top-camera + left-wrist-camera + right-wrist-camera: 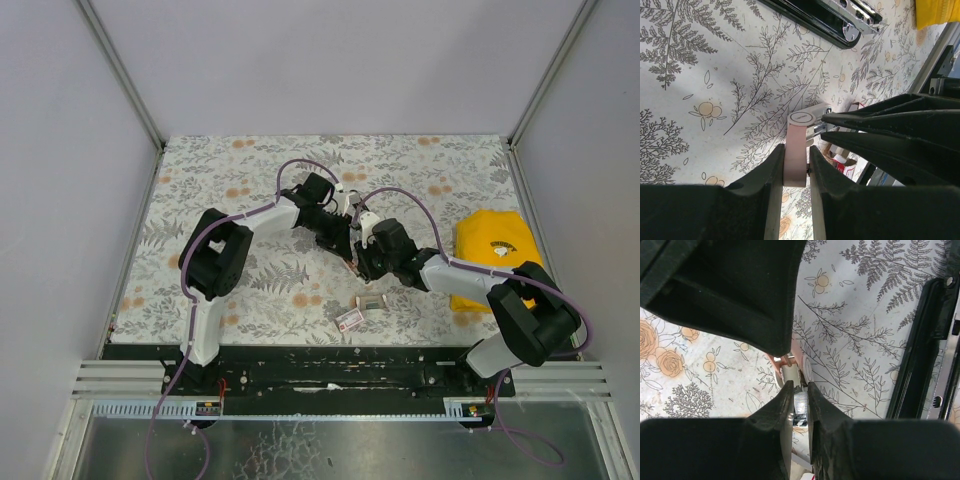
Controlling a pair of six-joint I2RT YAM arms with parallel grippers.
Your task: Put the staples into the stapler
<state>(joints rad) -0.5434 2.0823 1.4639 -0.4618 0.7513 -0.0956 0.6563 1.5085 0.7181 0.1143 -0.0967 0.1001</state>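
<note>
The black stapler (825, 20) lies open on the table, its chrome staple channel (860, 12) showing; it also runs along the right edge of the right wrist view (922, 345). My left gripper (796, 152) is shut on a small pink case (796, 145) with a round white end, held above the table. My right gripper (800, 390) is shut on a silvery strip of staples (801, 402) at the mouth of the pink case (805, 365). Both grippers meet at the table's middle (352, 255), where the arms hide the stapler from above.
A folded yellow cloth (495, 255) lies at the right side of the flower-patterned table (250, 180). Two small staple boxes (370, 302) (350, 320) sit near the front edge. Grey walls and metal rails border the table.
</note>
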